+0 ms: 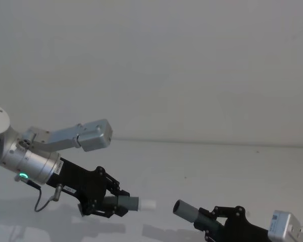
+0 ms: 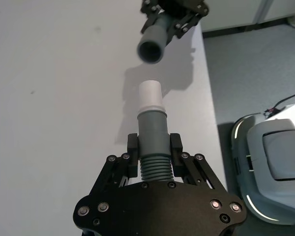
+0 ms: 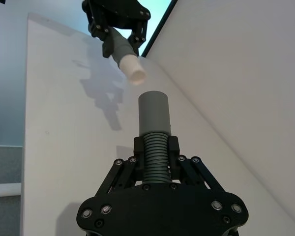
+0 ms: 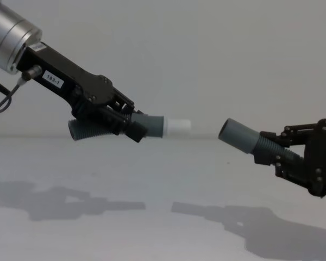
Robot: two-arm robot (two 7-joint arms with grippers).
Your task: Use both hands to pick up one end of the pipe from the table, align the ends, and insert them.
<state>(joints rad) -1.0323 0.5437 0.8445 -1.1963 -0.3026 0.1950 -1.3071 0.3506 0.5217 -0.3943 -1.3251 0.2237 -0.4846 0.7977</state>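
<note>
While left gripper (image 4: 131, 124) and right gripper (image 4: 271, 150) clamp the pipe (image 4: 88, 130) | white tip (image 4: 176, 126) near open mouth (image 4: 229, 131) (axes look skewed); level first, push straight

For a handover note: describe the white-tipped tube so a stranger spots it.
Above the table, find the left gripper. It clamps a short ribbed grey tube. Only this one ends in a white tip; the tube in the right gripper ends in an open mouth.
</note>
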